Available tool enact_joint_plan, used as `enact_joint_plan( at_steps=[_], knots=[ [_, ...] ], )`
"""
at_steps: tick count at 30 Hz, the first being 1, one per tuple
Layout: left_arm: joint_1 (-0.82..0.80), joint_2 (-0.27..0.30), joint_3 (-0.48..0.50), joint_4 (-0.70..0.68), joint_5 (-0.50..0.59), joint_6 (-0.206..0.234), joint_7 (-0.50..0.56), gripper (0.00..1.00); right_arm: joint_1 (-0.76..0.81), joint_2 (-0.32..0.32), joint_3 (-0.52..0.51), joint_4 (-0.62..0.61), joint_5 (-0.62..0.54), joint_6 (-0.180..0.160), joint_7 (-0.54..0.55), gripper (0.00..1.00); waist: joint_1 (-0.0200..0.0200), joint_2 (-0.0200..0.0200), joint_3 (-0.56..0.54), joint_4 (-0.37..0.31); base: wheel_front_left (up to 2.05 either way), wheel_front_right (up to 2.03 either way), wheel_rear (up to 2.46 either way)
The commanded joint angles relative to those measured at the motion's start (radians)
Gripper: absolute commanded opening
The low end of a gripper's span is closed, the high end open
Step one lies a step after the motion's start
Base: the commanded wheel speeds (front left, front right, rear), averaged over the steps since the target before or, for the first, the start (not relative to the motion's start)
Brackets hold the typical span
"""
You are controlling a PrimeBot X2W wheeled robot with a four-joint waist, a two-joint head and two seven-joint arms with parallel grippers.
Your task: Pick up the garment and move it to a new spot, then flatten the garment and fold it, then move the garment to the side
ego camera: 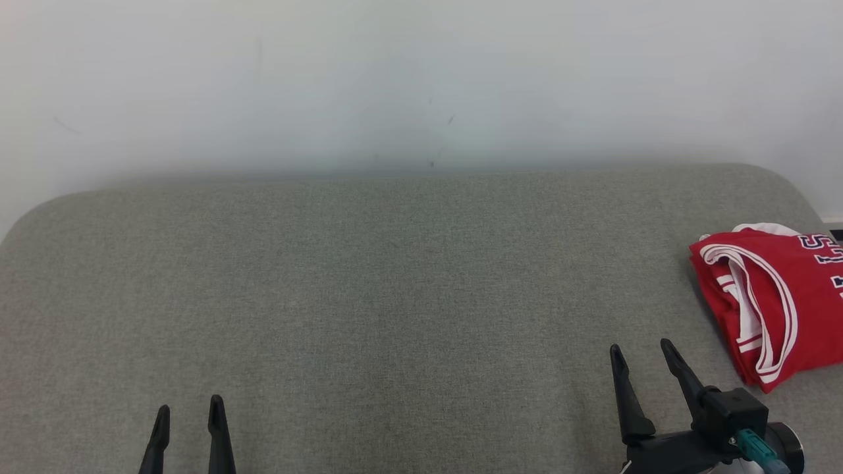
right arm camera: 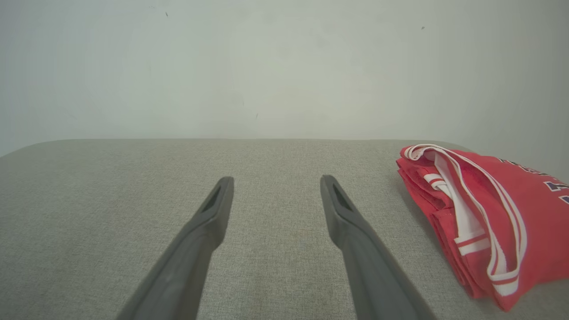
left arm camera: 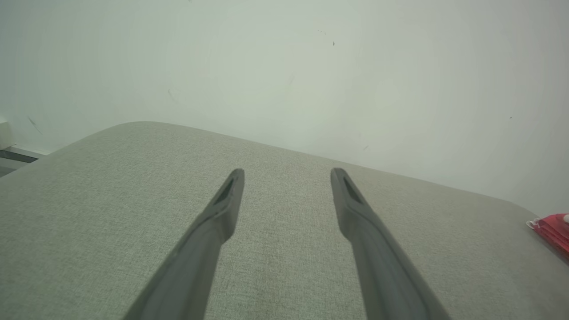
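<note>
**Two hands open and empty; garment (ego camera: 784, 296) folded at the right of the bench (ego camera: 395, 276)**

Nearest you, the left hand (ego camera: 190, 405) sits at lower left, fingers parted, gripping nothing. Your right hand (ego camera: 641, 345) stands at lower right, fingers likewise spread and empty over the grey fabric. Beyond it and to its right, clear of the fingers, the red garment with white trim lies folded. Farthest back rises a pale wall (ego camera: 395, 79).

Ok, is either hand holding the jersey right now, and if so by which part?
Nothing is held. The left hand and the right hand are both open and empty above the pad. The jersey lies apart, right of the right hand.
</note>
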Motion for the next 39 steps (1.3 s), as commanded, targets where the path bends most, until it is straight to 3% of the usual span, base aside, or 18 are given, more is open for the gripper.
enact_joint_plan(
  at_steps=[1, 6, 7, 12, 39],
  knots=[
    [0.003, -0.001, -0.002, -0.004, -0.011, 0.003, -0.003, 1.0, -0.001, -0.001, 0.0, 0.0, 0.005, -0.003, -0.003, 1.0, 0.0, 0.0, 0.0, 0.001, 0.0, 0.0, 0.0],
    [0.006, -0.001, -0.009, -0.007, -0.004, 0.01, -0.003, 1.0, 0.0, -0.001, 0.001, 0.003, 0.009, -0.003, -0.001, 1.0, 0.0, 0.0, -0.002, 0.006, 0.0, 0.0, 0.0],
    [0.0, 0.0, -0.01, -0.004, 0.001, 0.007, 0.0, 0.0, 0.0, 0.0, 0.001, 0.003, 0.004, 0.0, 0.0, 0.0, 0.0, 0.0, -0.001, 0.006, 0.0, 0.0, 0.0],
    [0.0, -0.003, -0.013, 0.041, -0.009, 0.005, 0.005, 0.0, 0.018, 0.002, -0.001, 0.047, 0.016, 0.0, 0.001, 0.0, 0.0, 0.0, -0.002, 0.007, 0.0, 0.0, 0.0],
    [-0.099, 0.001, 0.026, 0.114, -0.424, -0.015, 0.14, 0.0, -0.013, 0.001, -0.033, 0.049, 0.515, 0.0, 0.059, 0.0, 0.0, 0.0, 0.0, 0.009, 0.0, 0.0, 0.0]
  ],
)
